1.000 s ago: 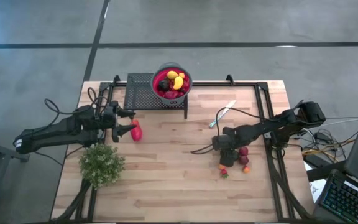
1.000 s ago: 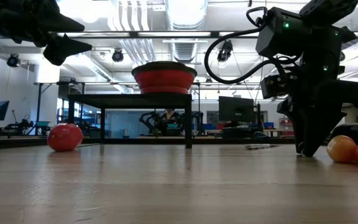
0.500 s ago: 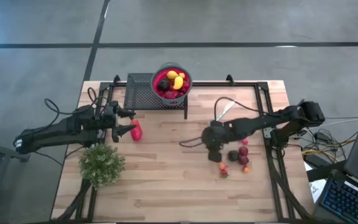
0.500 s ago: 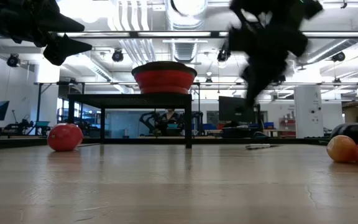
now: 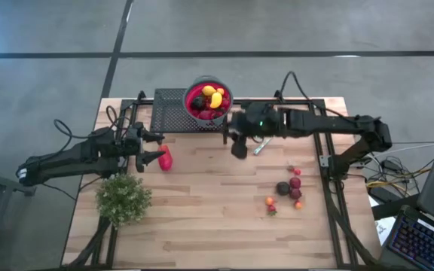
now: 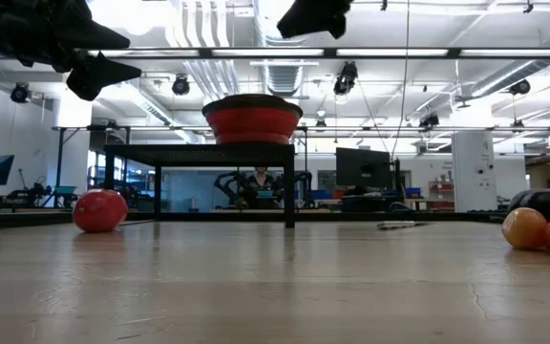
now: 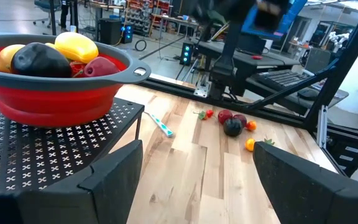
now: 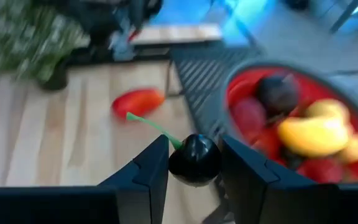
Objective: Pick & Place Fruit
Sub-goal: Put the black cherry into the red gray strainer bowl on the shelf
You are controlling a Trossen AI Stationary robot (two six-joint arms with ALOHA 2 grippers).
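My right gripper (image 5: 239, 147) hangs high over the table just right of the black mesh stand (image 5: 170, 109), shut on a dark cherry (image 8: 194, 160) with a green stem. On the stand is the red bowl (image 6: 252, 122) with several fruits in it. More small fruits (image 5: 286, 187) lie on the wood at the right. A larger red piece (image 5: 165, 158) rests on the table by my left gripper (image 5: 154, 147), which is open above the table, left of that piece, and touches nothing. My right gripper pinches the cherry's round body (image 8: 178, 163) between its two fingers, one on each side. The fingers slant down, coming from the table's right side. The cherry is lifted clear of the table, and its stem (image 8: 154, 127) sticks out ahead of the fingers.
A silver knife (image 7: 159, 124) lies on the wood below the right arm. A bushy green plant (image 5: 123, 199) stands near the left front. Black frame rails (image 5: 328, 150) run along the table's sides. Bare wood stretches across the middle and the near edge.
My right gripper has risen from the small fruits at the right and swung toward the far left, up to the bowl's stand. It has tipped from pointing down to a shallower slant. The dark cherry has gone up with it, clear of the table.
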